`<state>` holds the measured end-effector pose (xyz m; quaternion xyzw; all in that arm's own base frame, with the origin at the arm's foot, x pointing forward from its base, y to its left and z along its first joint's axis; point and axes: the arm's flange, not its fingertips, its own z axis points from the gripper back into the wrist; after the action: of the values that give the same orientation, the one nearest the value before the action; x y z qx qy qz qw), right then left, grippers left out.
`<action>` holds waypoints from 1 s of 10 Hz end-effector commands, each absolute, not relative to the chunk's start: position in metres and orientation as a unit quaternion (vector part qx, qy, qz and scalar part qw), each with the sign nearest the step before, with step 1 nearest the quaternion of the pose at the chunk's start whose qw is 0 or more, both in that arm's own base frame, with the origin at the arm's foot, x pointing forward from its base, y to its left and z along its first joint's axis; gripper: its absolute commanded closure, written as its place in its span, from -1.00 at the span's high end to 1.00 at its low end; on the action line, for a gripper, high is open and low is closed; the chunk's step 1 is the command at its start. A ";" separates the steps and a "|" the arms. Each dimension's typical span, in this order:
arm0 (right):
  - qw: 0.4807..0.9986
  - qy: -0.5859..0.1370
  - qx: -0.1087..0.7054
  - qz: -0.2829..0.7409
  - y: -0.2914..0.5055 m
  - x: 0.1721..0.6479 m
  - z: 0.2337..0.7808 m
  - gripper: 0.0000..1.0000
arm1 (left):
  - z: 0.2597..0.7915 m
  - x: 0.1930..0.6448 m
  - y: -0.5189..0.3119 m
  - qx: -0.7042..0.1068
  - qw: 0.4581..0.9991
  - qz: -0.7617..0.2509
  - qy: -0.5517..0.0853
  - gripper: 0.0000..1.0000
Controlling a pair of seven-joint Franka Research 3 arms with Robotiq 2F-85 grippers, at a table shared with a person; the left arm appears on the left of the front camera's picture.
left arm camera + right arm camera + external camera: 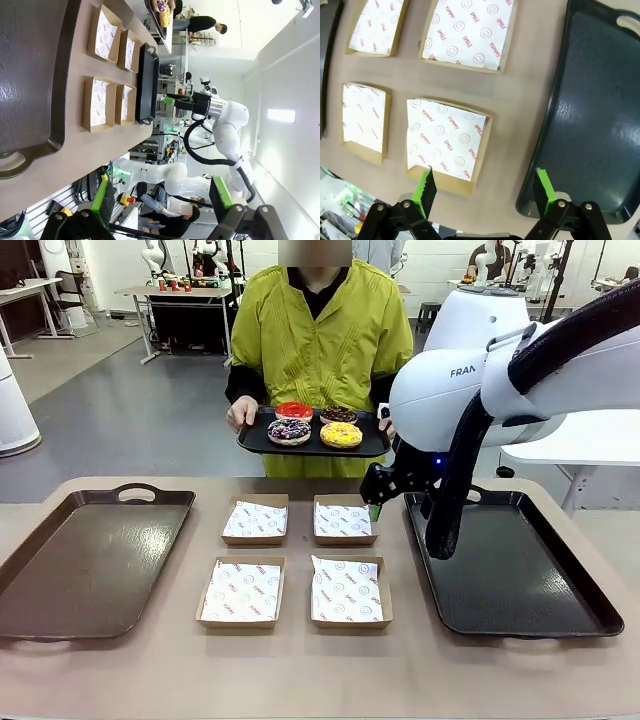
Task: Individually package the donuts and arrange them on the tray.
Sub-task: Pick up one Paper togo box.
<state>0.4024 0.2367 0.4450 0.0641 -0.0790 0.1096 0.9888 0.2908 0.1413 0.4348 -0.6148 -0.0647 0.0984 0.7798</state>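
Donuts [341, 435] sit on the person's held tray [255, 445] — right gripper [484, 175] spread wide.

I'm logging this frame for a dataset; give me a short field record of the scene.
donuts: red donut, chocolate donut, purple donut, yellow donut, on black tray held by person
boxes: four paper-lined boxes on table, two rows
table trays: brown tray left, dark tray right
left gripper: open
right gripper: open, over table between boxes and dark tray
progress: no donut boxed yet
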 end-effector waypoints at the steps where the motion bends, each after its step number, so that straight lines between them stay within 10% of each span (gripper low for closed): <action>1: 0.989 -0.085 0.056 0.109 0.237 0.402 0.446 1.00 | 0.436 0.291 0.142 -0.619 0.775 0.103 -0.069 1.00; 10: 0.985 -0.152 0.004 0.088 0.289 0.542 0.388 1.00 | 0.436 0.291 0.142 -0.619 0.775 0.103 -0.069 1.00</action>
<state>0.5163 0.2735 0.3926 0.0136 -0.1420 0.1151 0.9831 0.2908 0.1414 0.4349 -0.6148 -0.0648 0.0985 0.7798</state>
